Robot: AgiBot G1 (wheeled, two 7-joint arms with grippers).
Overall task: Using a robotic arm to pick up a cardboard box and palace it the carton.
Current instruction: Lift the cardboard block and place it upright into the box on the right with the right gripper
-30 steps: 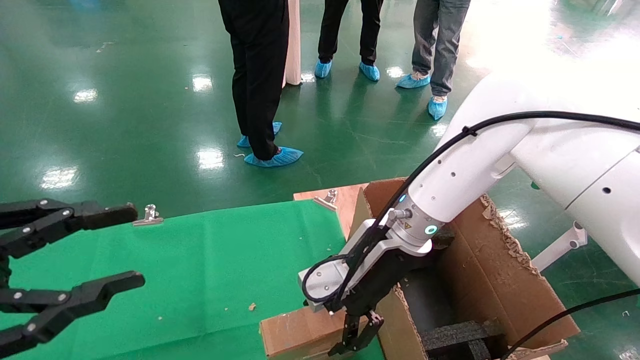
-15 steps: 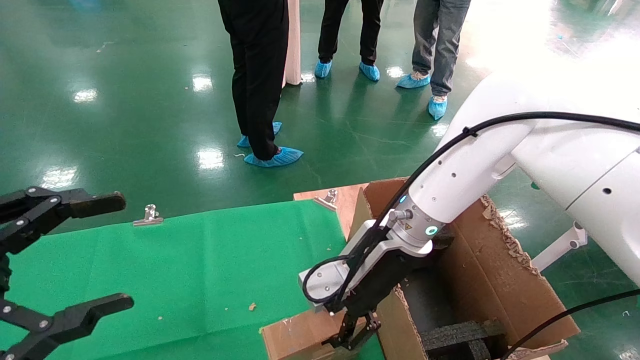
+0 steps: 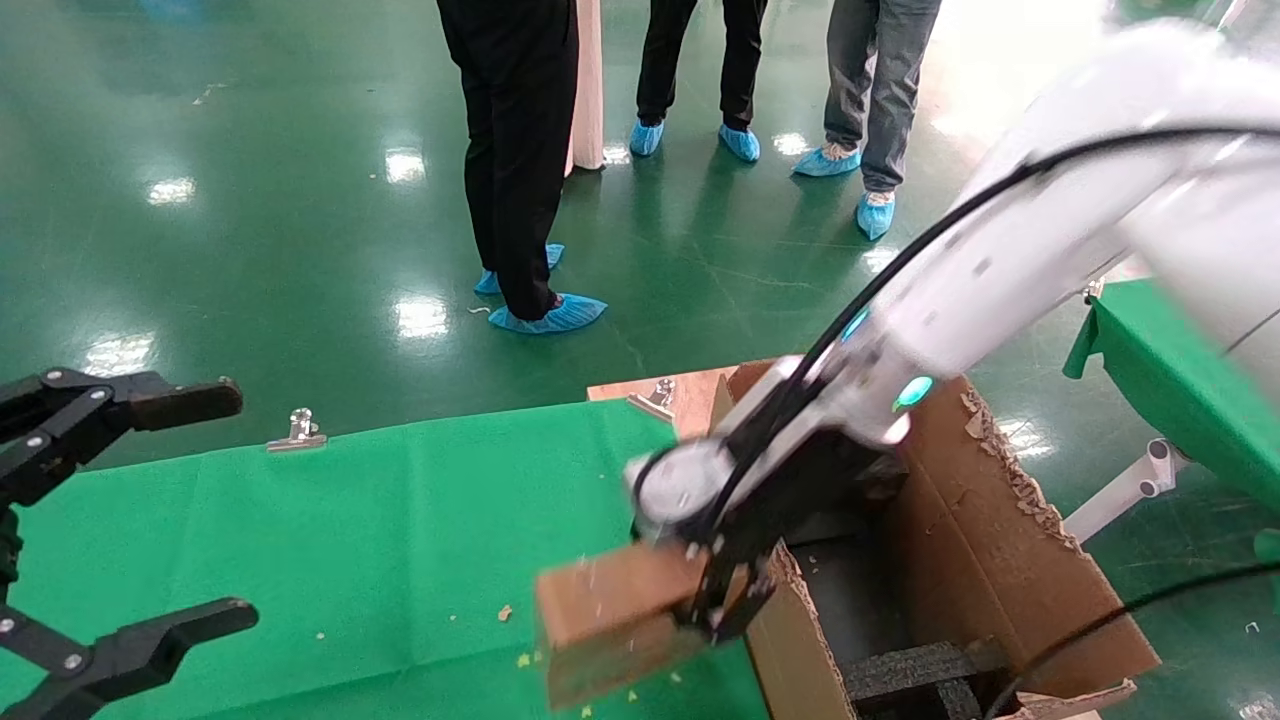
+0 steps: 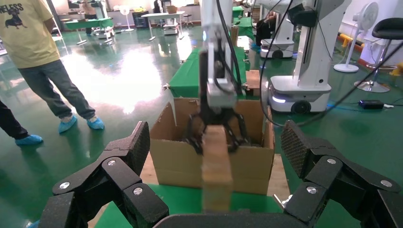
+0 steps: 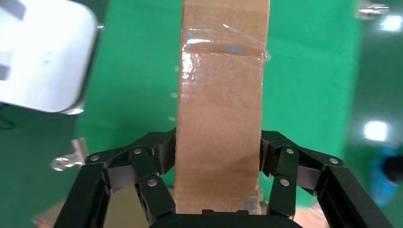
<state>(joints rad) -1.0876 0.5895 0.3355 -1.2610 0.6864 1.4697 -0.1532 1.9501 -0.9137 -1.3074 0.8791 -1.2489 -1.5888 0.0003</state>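
**Right tool holding the cardboard box beside the carton**

We see the robotic arm (image 3: 1000,270) reaching down, its right tool (image 3: 725,600) clamped on both sides of the cardboard box (image 3: 610,620). The box hangs clear above the green bench (image 3: 380,520), just beside the carton (image 3: 980,540) wall. The left tool (image 3: 110,530) stands wide open and empty at the bench's left edge.

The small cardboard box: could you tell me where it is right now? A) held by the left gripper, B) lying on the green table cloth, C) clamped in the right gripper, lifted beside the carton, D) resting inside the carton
C: the right gripper pinches the cardboard box from both sides, raised off the green cloth beside the carton.
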